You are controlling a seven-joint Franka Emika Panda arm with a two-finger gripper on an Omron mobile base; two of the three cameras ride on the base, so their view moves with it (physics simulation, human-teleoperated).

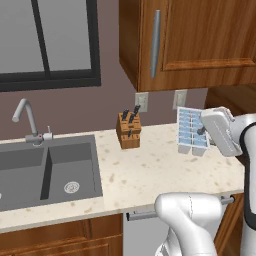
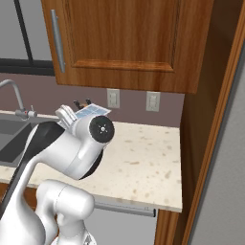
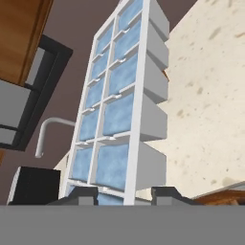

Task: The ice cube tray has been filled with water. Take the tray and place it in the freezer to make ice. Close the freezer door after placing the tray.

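The ice cube tray (image 1: 191,129) is white, with two rows of pale blue water cells (image 3: 113,115). It is held roughly level over the right part of the counter, cells facing up. My gripper (image 1: 202,131) is shut on its edge from the right. In the hand view the tray (image 3: 139,95) rises from between my two dark fingertips (image 3: 79,196), with the gripper (image 3: 123,196) clamped on its near end. In the right base view a corner of the tray (image 2: 94,110) pokes up behind my arm. The freezer and the freezer door are out of view.
A wooden knife block (image 1: 128,130) stands on the speckled counter (image 1: 150,170) left of the tray. Farther left are a dark sink (image 1: 47,170) and a faucet (image 1: 26,120). A wood cabinet (image 1: 190,40) hangs overhead, and a tall wood panel (image 2: 215,124) bounds the counter's right end.
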